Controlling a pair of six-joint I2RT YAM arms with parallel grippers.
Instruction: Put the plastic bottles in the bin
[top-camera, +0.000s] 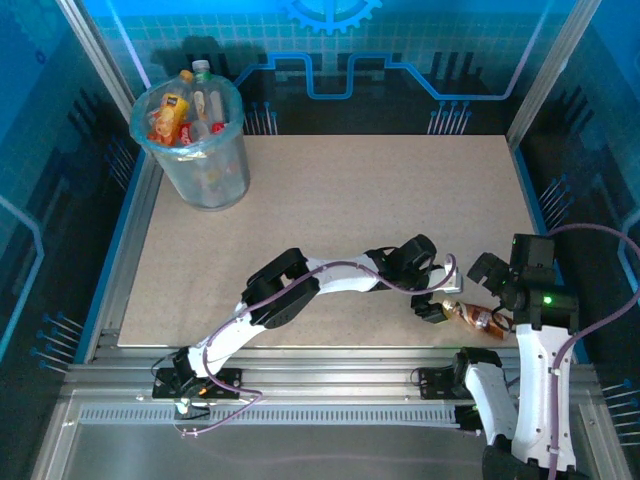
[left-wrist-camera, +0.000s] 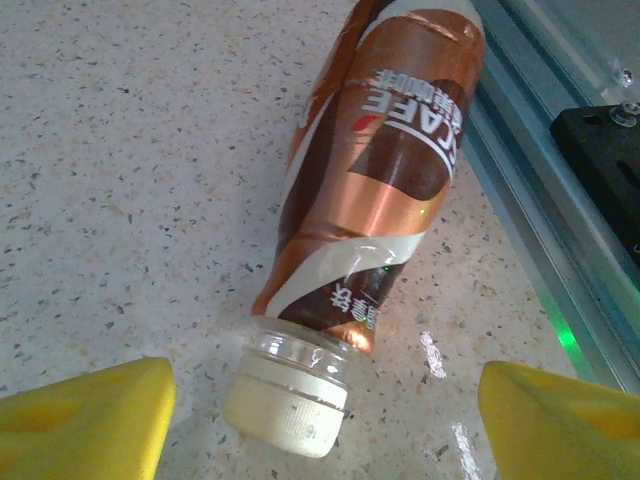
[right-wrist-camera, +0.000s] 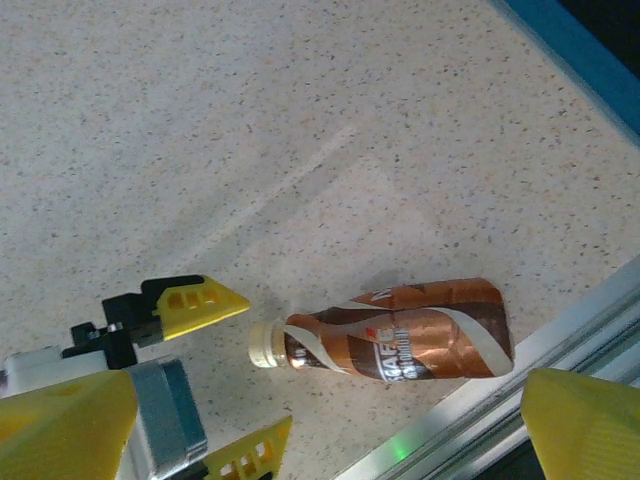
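A brown plastic bottle (top-camera: 478, 318) (left-wrist-camera: 375, 190) (right-wrist-camera: 400, 340) with a cream cap (left-wrist-camera: 290, 400) lies on its side by the table's front right edge. My left gripper (top-camera: 432, 308) (left-wrist-camera: 328, 405) (right-wrist-camera: 264, 365) is open, low on the table, its yellow fingertips either side of the cap without touching it. High above the bottle my right gripper (top-camera: 497, 285) (right-wrist-camera: 330, 425) hangs open and holds nothing. The bin (top-camera: 205, 170), a pale-blue bucket with a clear liner, stands at the far left corner with several bottles (top-camera: 185, 115) inside.
An aluminium rail (left-wrist-camera: 540, 200) (right-wrist-camera: 560, 330) runs along the table edge right beside the bottle, with a black mount (left-wrist-camera: 600, 150) beyond it. The speckled tabletop (top-camera: 330, 200) stretches from here to the bin. Frame posts stand at the back corners.
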